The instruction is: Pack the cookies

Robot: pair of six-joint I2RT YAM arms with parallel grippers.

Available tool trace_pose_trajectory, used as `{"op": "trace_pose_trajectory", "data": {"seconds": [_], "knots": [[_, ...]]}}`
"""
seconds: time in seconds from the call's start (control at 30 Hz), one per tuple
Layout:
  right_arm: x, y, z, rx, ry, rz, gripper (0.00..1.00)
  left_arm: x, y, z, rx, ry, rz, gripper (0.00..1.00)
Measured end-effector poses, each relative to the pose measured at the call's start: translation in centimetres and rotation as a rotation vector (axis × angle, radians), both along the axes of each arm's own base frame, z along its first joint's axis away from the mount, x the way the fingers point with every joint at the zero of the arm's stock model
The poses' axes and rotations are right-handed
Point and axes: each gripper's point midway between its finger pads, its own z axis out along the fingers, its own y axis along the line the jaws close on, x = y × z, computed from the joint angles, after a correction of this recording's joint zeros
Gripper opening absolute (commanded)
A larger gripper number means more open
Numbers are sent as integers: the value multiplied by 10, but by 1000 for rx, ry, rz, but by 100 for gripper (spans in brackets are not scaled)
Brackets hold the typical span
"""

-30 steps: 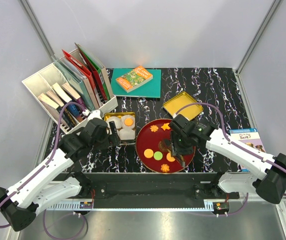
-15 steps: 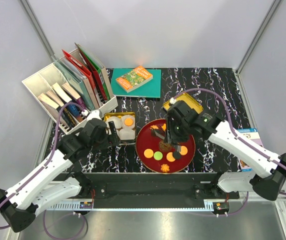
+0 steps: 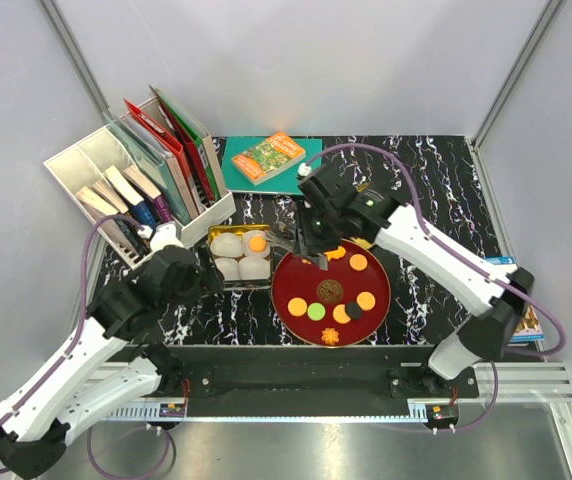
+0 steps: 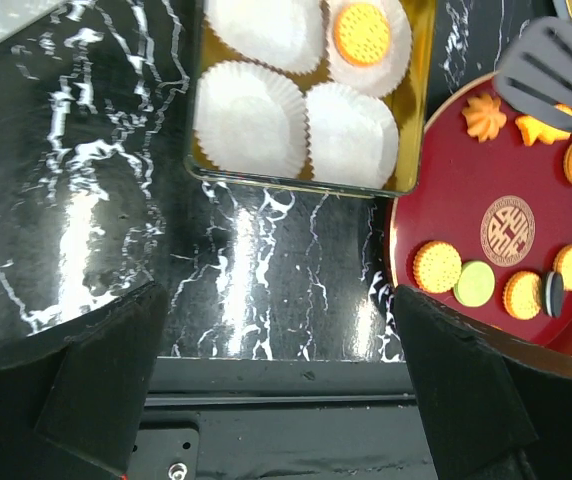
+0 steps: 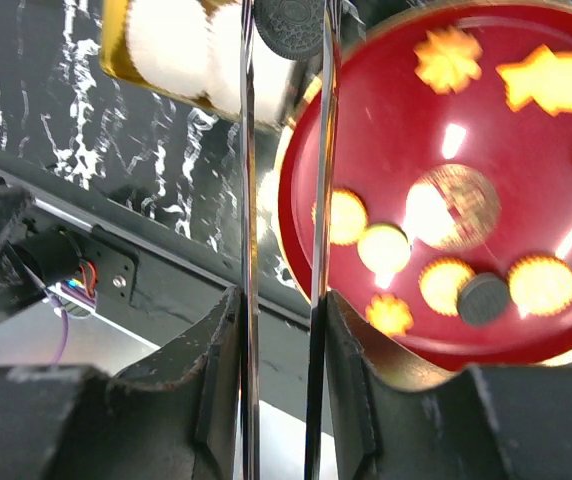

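The cookies lie on a red plate (image 3: 294, 283): orange, yellow and green discs, one dark disc (image 3: 354, 311) and orange flower shapes (image 4: 484, 117). One orange cookie (image 3: 257, 243) sits in a paper cup in the gold tin (image 3: 212, 236). My right gripper (image 3: 313, 228) is shut on metal tongs (image 5: 246, 200). The tongs pinch a dark brown cookie (image 5: 291, 22) over the tin's right edge. My left gripper (image 3: 188, 272) is open and empty, near the tin's front left; its fingers (image 4: 96, 380) frame bare table.
A white organiser with books (image 3: 131, 190) stands at the back left. A green book (image 3: 271, 160) lies at the back. Another book (image 3: 526, 315) lies at the right edge. The tin holds white paper cups (image 4: 251, 120).
My right arm has swung from the red plate up and left to the tin, carrying the tongs with the dark cookie. My left arm has pulled back a little.
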Motion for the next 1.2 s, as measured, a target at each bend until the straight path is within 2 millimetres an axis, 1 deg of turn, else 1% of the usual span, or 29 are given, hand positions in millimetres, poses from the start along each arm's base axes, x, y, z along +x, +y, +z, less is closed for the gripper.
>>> {"op": "trace_pose_trajectory", "data": {"seconds": [0.17,0.33,0.47,0.6,0.8,0.93,1.0,1.1,1.2], "knots": [[17,32,-12,7,15,59,32,-8,13,1,8,-3,40,99],[28,57,-27,0,40,113,32,-14,21,2,3,-9,64,99],[34,72,-35,2,50,147,32,-17,25,2,5,-7,73,99],[41,87,-37,19,50,174,32,-18,26,0,12,1,72,99],[48,103,-42,34,56,199,32,-18,26,0,12,1,72,99],[52,110,-51,27,63,211,33,-18,26,0,12,2,72,99],[53,111,-56,20,71,216,36,-18,25,0,15,5,72,99],[54,113,-62,12,78,219,45,-18,25,-1,18,8,72,99],[55,114,-66,7,82,221,50,-18,25,-2,20,11,72,99]]}}
